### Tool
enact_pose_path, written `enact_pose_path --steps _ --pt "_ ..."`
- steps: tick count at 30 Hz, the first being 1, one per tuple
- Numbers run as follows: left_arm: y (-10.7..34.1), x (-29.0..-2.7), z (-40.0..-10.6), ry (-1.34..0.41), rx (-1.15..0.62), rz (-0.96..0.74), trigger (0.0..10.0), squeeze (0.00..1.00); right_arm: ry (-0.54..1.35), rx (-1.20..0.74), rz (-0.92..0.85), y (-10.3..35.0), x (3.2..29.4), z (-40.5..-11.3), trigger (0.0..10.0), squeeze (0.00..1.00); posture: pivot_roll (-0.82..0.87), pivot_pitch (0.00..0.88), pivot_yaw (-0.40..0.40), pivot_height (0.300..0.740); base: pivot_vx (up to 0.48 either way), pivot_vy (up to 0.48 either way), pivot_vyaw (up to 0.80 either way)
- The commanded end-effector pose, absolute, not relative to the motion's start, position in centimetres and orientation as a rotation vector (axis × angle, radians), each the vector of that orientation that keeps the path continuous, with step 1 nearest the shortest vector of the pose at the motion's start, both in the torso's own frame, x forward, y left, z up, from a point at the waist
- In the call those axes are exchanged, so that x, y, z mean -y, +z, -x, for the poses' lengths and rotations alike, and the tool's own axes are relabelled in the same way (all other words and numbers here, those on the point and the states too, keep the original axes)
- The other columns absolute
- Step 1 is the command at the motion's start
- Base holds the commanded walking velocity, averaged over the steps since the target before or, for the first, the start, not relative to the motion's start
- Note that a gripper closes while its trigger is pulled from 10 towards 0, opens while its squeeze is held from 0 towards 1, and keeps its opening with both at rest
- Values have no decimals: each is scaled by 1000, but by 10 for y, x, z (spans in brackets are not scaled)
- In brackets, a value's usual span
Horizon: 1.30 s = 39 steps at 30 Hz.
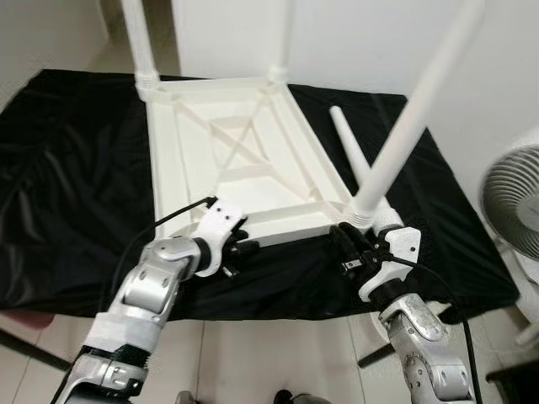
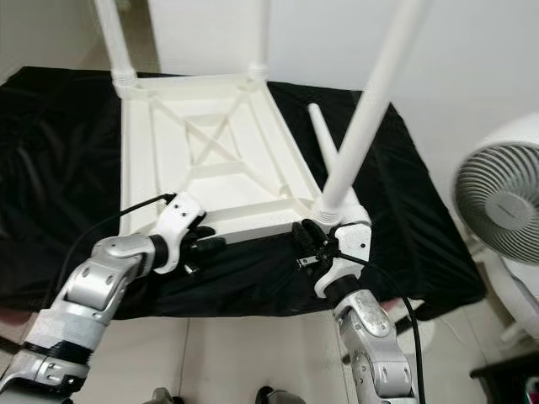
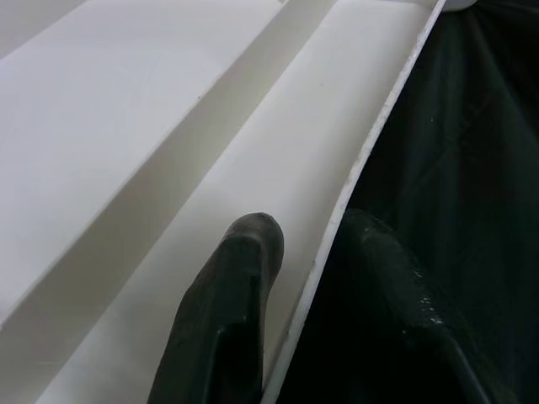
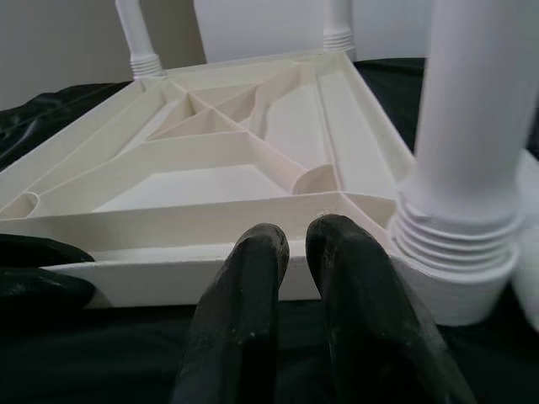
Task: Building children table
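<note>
Left wrist view: left hand (image 3: 316, 252) straddles tabletop (image 1: 253, 160) near edge.

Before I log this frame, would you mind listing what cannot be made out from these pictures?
- Three fitted legs: tops cut off by the upper edge of both eye views.
- Fourth corner socket: hidden in the eye views behind the left gripper.
- Loose leg on the black cloth: its lower tip hidden behind the right gripper.
- Tabletop: its face is turned down against the cloth.
- Fan: cut off by the right edge.
</note>
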<state>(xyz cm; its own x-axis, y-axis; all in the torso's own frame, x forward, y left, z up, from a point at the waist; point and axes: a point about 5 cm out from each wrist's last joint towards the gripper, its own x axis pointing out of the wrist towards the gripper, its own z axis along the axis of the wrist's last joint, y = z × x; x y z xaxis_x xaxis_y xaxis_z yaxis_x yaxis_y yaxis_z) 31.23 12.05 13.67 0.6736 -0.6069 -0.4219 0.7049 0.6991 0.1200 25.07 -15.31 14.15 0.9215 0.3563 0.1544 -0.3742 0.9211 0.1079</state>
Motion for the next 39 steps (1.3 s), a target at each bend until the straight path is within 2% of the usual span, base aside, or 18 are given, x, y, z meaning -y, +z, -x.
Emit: enact_pose_path --steps 1,7,9,10,25,26,27,35,36,37,38,39 --pt "120 -176 -316 -302 -448 -313 0 0 381 130 -124 140 153 -251 10000 0 106 106 -59 740 0 0 0" --pt "116 -182 -308 -313 -468 -313 0 0 395 127 -114 139 153 -253 10000 0 112 104 -65 740 0 0 0" --pt "117 -178 -309 -328 -457 -319 8706 0 400 127 -111 139 152 -254 10000 0 113 102 -67 740 0 0 0" --pt "119 -176 -310 -336 -449 -324 10000 0 404 127 -110 140 152 -255 10000 0 113 101 -67 740 0 0 0" --pt "139 -151 -325 -391 -352 -312 10000 0 407 129 -107 140 151 -254 10000 0 96 104 -55 740 0 0 0" --pt "140 -148 -326 -400 -346 -309 10000 310 405 130 -107 140 151 -254 10000 0 94 105 -52 740 0 0 0" --pt "142 -145 -327 -412 -339 -303 10000 1000 404 131 -108 140 150 -254 10000 0 94 106 -51 740 0 0 0" --pt "149 -140 -331 -429 -303 -317 10000 1000 403 136 -108 141 150 -254 10000 0 92 107 -49 740 0 0 0" --pt "151 -140 -332 -429 -291 -314 10000 631 402 137 -107 141 150 -254 10000 0 92 109 -46 740 0 0 0" --pt "151 -140 -332 -429 -291 -314 10000 631 402 137 -107 141 150 -254 10000 0 92 109 -46 740 0 0 0" --pt "154 -138 -331 -443 -272 -314 10000 0 404 137 -107 141 150 -254 10000 0 92 109 -46 740 0 0 0" --pt "154 -138 -331 -443 -272 -314 10000 0 404 137 -107 141 150 -254 10000 0 92 109 -46 740 0 0 0"
